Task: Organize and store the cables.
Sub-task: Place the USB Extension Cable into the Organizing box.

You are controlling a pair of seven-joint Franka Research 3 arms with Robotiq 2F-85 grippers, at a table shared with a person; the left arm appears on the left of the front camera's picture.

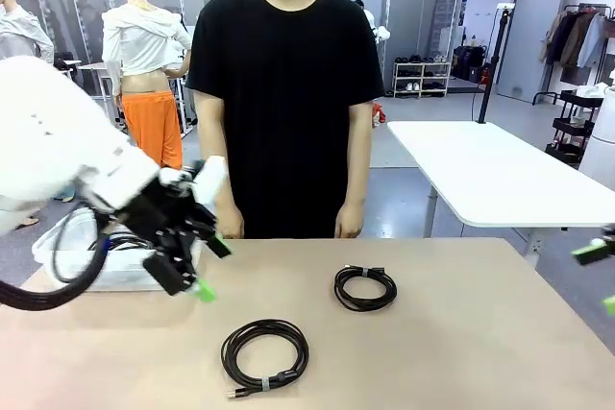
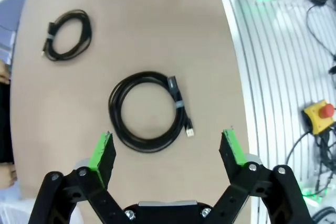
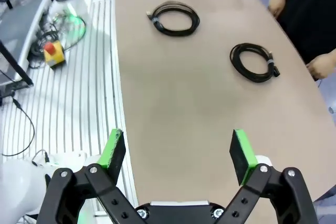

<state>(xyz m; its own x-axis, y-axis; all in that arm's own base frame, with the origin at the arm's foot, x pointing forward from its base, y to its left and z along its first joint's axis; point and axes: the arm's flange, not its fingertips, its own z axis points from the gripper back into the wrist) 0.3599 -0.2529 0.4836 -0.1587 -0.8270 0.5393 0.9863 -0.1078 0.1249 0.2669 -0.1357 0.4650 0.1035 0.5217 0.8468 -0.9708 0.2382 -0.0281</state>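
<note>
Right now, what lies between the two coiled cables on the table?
Only bare tabletop separates the near cable and the far cable, as the front view shows.

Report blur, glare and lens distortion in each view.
Front view: the close left arm glares white, slightly soft; the near cable is sharp. Left wrist view: the table edge bows from the wide lens. Right wrist view: same bowing, even light, faint shadows.

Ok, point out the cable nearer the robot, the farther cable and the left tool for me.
nearer cable [image 1: 264, 325], front view, top arc of its coil.
farther cable [image 1: 365, 307], front view, bottom arc of its coil.
left tool [image 1: 213, 269], front view, midway between its green fingertips.
</note>
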